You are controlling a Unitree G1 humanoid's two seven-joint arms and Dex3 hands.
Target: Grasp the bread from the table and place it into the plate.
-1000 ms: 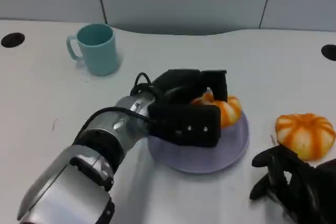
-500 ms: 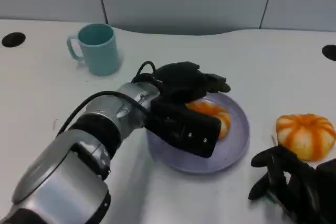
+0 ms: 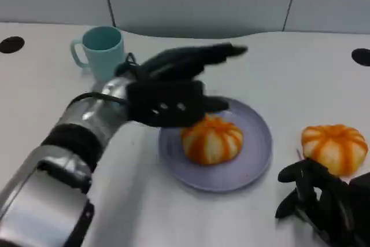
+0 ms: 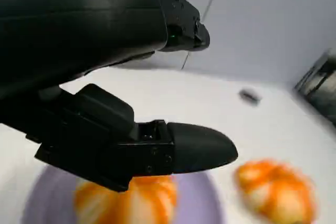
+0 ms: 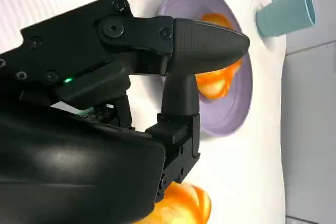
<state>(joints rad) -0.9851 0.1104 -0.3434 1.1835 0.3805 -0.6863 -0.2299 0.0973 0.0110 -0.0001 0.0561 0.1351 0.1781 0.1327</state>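
On the plate (image 3: 257, 154) left of centre, bread (image 3: 211, 139), left hand (image 3: 173, 88) above, fingers spread, empty, right rim bare.

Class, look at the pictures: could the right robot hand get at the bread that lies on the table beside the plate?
Probably yes: the bread lies just beyond the right robot hand, with bare table between them.

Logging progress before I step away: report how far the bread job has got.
Done: one bread lies on the purple plate. In hand: nothing; the left hand is above the plate's far-left edge, fingers spread, clear of that bread. Left: a second bread sits on the table right of the plate, just beyond the right hand, which is not touching it. The teal mug stands apart.
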